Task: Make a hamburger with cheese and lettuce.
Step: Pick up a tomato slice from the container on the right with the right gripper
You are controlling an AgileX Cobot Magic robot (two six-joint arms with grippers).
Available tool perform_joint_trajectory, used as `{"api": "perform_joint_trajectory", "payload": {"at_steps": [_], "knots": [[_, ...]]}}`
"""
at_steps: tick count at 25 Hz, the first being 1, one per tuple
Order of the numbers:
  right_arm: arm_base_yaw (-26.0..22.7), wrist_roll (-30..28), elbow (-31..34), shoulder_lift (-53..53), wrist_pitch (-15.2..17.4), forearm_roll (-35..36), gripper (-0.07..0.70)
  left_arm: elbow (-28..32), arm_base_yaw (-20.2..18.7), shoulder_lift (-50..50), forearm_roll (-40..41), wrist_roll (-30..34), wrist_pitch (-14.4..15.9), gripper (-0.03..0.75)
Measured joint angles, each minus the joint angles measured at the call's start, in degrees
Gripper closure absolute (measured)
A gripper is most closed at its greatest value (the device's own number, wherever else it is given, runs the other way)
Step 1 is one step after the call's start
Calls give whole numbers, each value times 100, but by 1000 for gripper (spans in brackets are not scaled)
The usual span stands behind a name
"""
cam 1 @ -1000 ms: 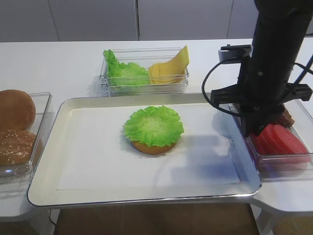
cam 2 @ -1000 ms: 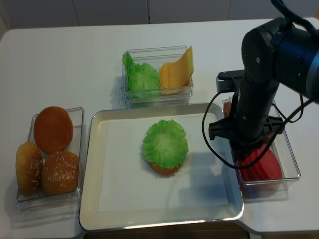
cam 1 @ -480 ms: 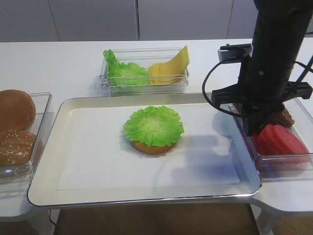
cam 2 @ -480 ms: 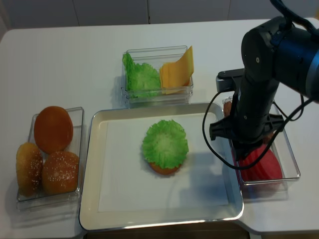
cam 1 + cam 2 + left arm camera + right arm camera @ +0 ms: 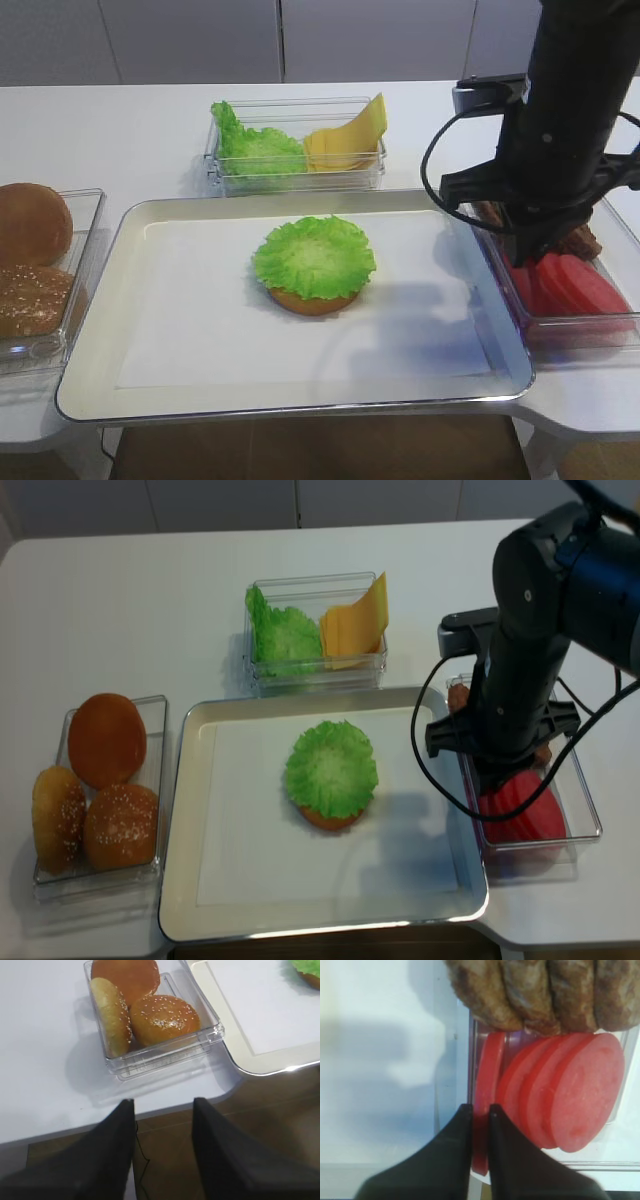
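The hamburger [image 5: 313, 262] is a golden bun half under a frilly green lettuce leaf, in the middle of the tray [image 5: 150, 215]; it also shows in the realsense view [image 5: 332, 772] and at the top right corner of the left wrist view [image 5: 307, 969]. Cheese slices [image 5: 348, 140] and spare lettuce [image 5: 255, 150] share a clear box behind the tray. My right gripper [image 5: 480, 1110] is shut on the leftmost red tomato slice [image 5: 487, 1070], standing on edge in the right box. My left gripper [image 5: 164, 1105] is open and empty off the table's front edge.
A clear box [image 5: 590, 810] to the right of the tray holds red tomato slices [image 5: 580, 1085] and brown patties [image 5: 535, 990]. A clear box [image 5: 165, 1055] with three brown buns [image 5: 165, 1017] stands to the left of the tray. The right arm [image 5: 565, 120] stands over the tomato box.
My right arm has risen a little and shifted slightly right over the tomato box. The hamburger and the left gripper have not moved.
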Motion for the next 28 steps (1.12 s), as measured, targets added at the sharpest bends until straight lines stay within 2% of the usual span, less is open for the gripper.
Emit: {"api": "perform_joint_trajectory", "payload": {"at_steps": [6, 15, 19, 28], "knots": [[0, -24, 0, -129, 0, 0, 556, 0, 0, 0, 0, 0, 0, 427], [0, -47, -341, -532, 22, 78, 556, 0, 0, 0, 0, 0, 0, 427], [60, -125, -683, -555, 43, 351, 556, 0, 0, 0, 0, 0, 0, 427], [548, -148, -1521, -314, 78, 352, 556, 0, 0, 0, 0, 0, 0, 427]]}}
